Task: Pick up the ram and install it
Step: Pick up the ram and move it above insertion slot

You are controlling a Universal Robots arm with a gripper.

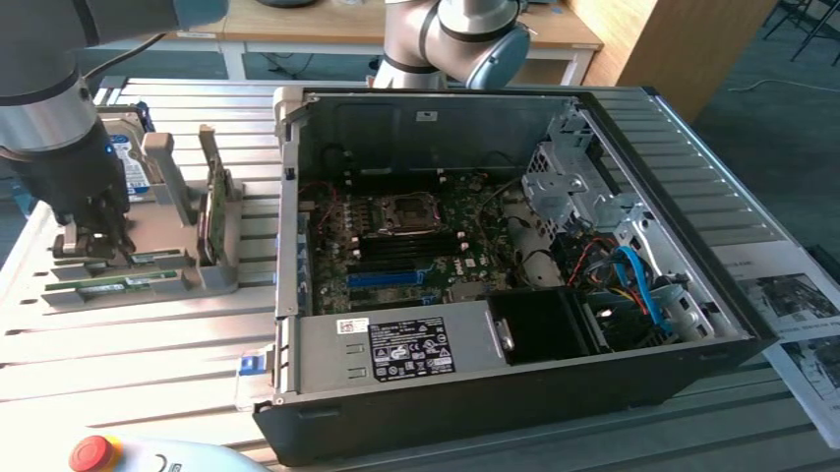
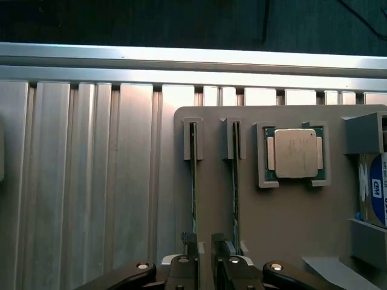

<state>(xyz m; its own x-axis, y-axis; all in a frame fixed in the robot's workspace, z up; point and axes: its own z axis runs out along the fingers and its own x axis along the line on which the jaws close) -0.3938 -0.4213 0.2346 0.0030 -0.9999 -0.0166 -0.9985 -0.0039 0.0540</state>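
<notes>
Picking is the step in hand: in the exterior view the claw (image 1: pixel 94 248) hangs low over the grey holder (image 1: pixel 216 277) beside the green ram (image 1: pixel 125 286), well apart from the open computer case (image 1: pixel 525 393), with open bench (image 1: pixel 132 364) between. In the wrist view the claw (image 2: pixel 204 267) sits at one end of two ram sticks (image 2: pixel 193 175) standing on edge in slots (image 2: pixel 192 140); whether it grips either cannot be told, and a lift likely needs a straight pull between close slot walls.
</notes>
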